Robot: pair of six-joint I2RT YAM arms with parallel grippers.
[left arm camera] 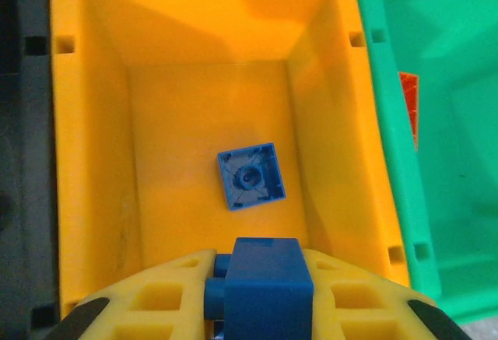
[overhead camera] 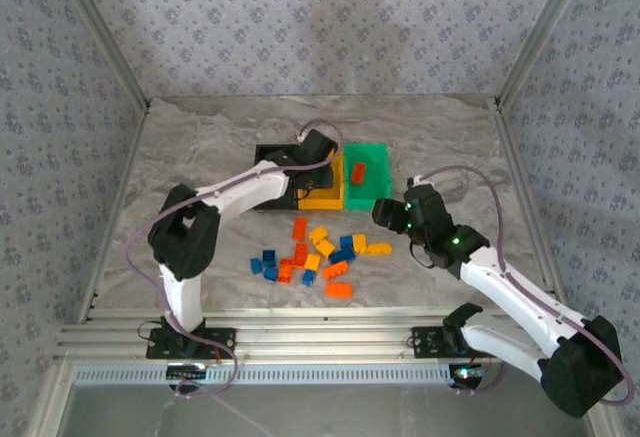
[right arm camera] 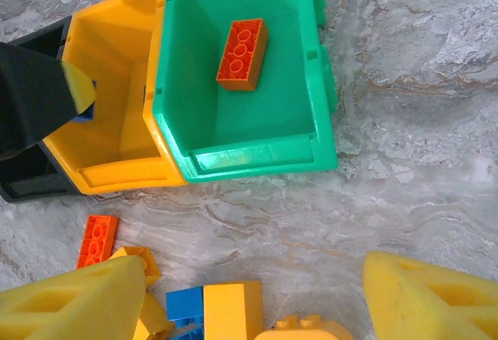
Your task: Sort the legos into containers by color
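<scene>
Hovering above the yellow-orange bin [left arm camera: 93, 138], the left pincer [left arm camera: 261, 274] grasps a blue lego [left arm camera: 264, 285], its yellow foam fingers [left arm camera: 167, 293] pressing the piece from both sides. In the left wrist view that lego hangs over the near end of the bin. On the bin's floor lies a second blue lego [left arm camera: 250, 176], turned underside up, roughly in the middle and slightly askew to the walls.

The three containers stand in a row toward the far middle of the surface [overhead camera: 200, 137], touching side by side: the black bin [overhead camera: 275, 152] on the left, the yellow-orange bin in the middle, the green bin [overhead camera: 375, 185] on the right. Inside the green bin one red-orange brick [right arm camera: 242, 43] lies flat, underside up. What the black bin holds cannot be told, since the left arm [overhead camera: 240, 189] covers much of it from above.

The right pincer [right arm camera: 255, 270] is released, its two foam fingers spread wide and gripping nothing. It hangs just in front of the green bin, at the right edge of the loose pieces. Beneath it, in the right wrist view, a yellow-orange brick [right arm camera: 233, 309] and a small blue brick [right arm camera: 184, 307] lie touching each other on the surface. A stray red-orange lego [right arm camera: 97, 240] lies off to the left, near the front of the yellow-orange bin.

The unsorted legos [overhead camera: 315, 257] lie in a loose cluster on the marble-patterned surface, nearer to the arms than the bins. Blue, yellow-orange and red-orange are mixed together, and several pieces touch.
</scene>
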